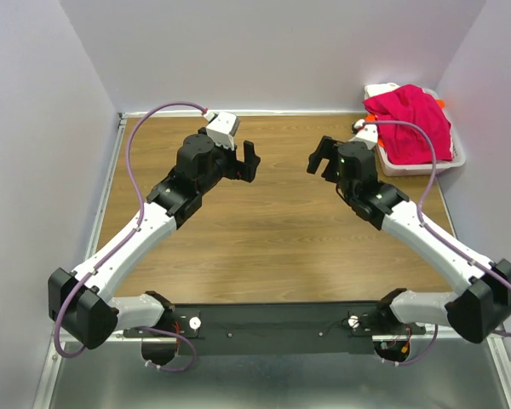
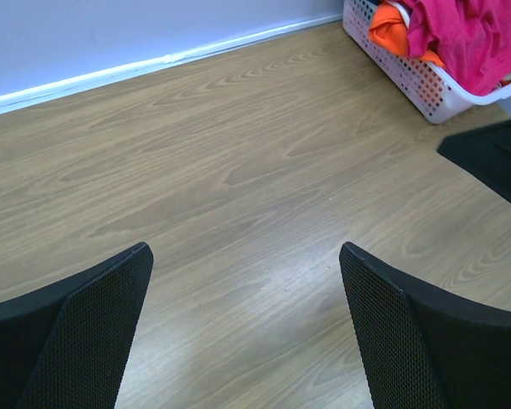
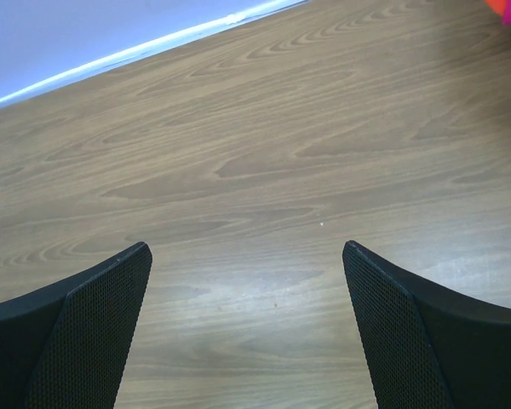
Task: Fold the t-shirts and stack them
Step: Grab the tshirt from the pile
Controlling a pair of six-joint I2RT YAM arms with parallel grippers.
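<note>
Both jaws wide, t-shirts [image 1: 413,119] heaped in basket [image 2: 413,78]

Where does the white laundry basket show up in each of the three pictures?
Top external: basket at the far right corner.
Left wrist: basket in the upper right corner.
Right wrist: basket not clearly visible; only orange and pink cloth at the top right edge.
Shared landmark: the white strip along the far edge.

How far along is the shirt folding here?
Done: nothing; no folded shirt lies on the table. In hand: nothing; the left pincer and right pincer hang open over bare wood. Left: everything; the crimson-pink shirt and orange shirt lie heaped in the white basket, to be taken out, folded and stacked.
</note>
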